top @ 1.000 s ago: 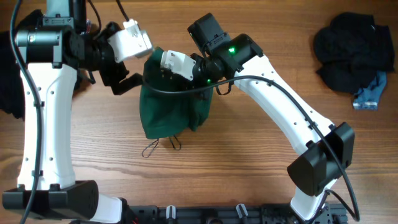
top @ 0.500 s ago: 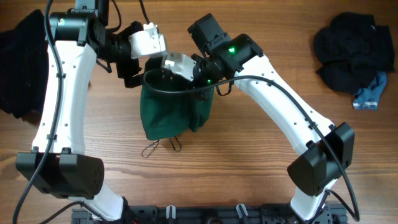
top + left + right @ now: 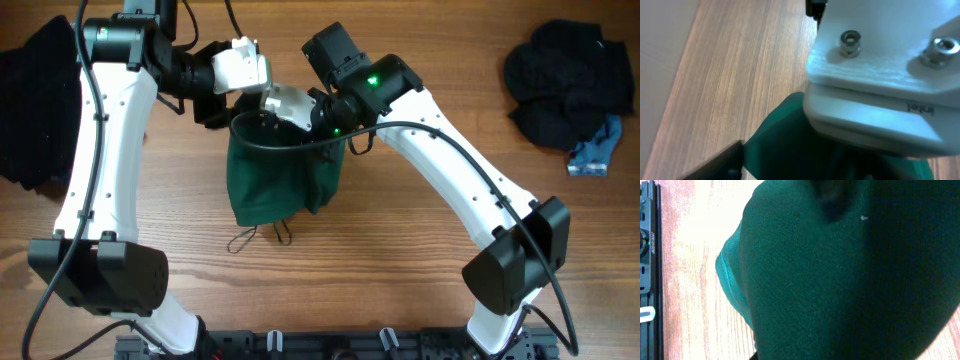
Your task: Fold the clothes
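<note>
A dark green garment (image 3: 275,180) hangs bunched at the table's middle, its drawstrings (image 3: 262,235) trailing on the wood. My right gripper (image 3: 318,122) holds its top right edge; its fingers are buried in the cloth, which fills the right wrist view (image 3: 830,280). My left gripper (image 3: 222,108) is at the garment's top left edge. In the left wrist view one black finger (image 3: 715,165) sits wide at the lower left, with green cloth (image 3: 785,150) beside it and the right arm's white camera housing (image 3: 880,75) close above.
A pile of dark clothes (image 3: 565,75) with a blue piece (image 3: 595,150) lies at the back right. A black garment (image 3: 35,100) lies at the far left edge. A black rail (image 3: 330,345) runs along the table's front.
My left arm swung right and back, bringing its gripper from left of the garment up to the garment's top left edge. The right arm and garment have stayed in place.
</note>
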